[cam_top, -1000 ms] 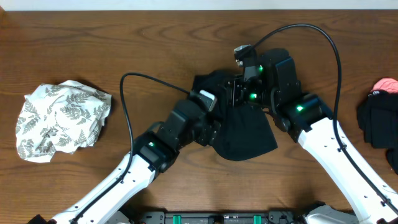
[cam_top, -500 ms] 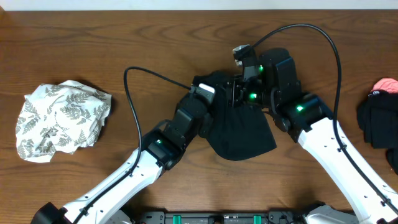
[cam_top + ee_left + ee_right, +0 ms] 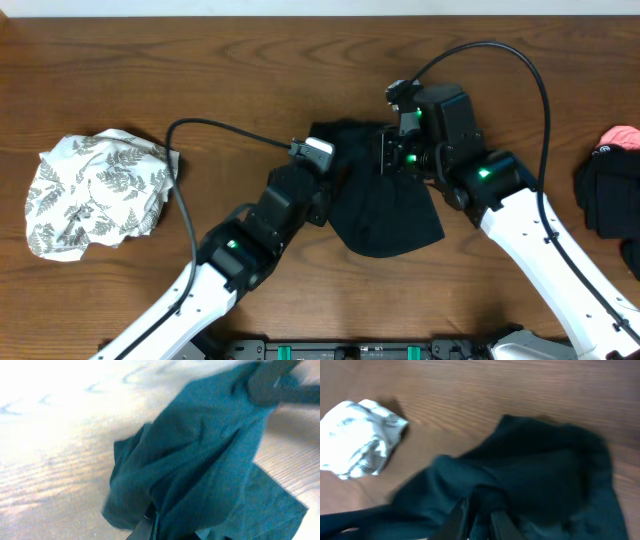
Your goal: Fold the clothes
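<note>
A dark teal garment lies crumpled at the table's centre, partly lifted between my two arms. My left gripper is at its left edge, shut on a bunched fold; in the left wrist view the garment rises out of the left gripper. My right gripper sits over the garment's upper part. In the right wrist view a ridge of the garment sits pinched between the narrowly parted fingers of the right gripper.
A crumpled white leaf-print garment lies at the far left, seen also in the right wrist view as the white garment. Dark clothes with a pink piece are heaped at the right edge. Bare wood surrounds the dark garment.
My left gripper has closed on the garment's left edge. My right gripper has shifted slightly right, and its fingers have eased apart a little.
</note>
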You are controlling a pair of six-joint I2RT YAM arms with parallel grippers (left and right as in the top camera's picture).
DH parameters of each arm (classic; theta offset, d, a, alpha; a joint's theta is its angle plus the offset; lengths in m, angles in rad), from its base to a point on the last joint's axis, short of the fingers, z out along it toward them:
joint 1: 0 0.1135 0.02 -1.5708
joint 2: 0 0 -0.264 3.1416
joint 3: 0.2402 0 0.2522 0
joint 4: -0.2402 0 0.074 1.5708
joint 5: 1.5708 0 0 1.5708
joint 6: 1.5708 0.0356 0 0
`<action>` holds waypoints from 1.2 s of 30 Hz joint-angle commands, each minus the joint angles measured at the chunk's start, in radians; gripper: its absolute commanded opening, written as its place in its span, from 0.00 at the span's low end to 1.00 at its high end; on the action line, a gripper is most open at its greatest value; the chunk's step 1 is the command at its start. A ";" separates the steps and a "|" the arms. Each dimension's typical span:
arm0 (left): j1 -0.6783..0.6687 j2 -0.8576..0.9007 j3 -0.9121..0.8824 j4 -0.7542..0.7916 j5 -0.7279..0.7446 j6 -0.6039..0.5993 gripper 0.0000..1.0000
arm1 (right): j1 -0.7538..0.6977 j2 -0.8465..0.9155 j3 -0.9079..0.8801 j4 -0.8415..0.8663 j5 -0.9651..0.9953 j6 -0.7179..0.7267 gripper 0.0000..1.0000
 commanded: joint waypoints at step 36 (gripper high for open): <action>0.195 -0.029 0.311 -0.055 -0.128 0.172 0.06 | 0.012 0.089 -0.009 -0.309 -0.186 -0.623 0.94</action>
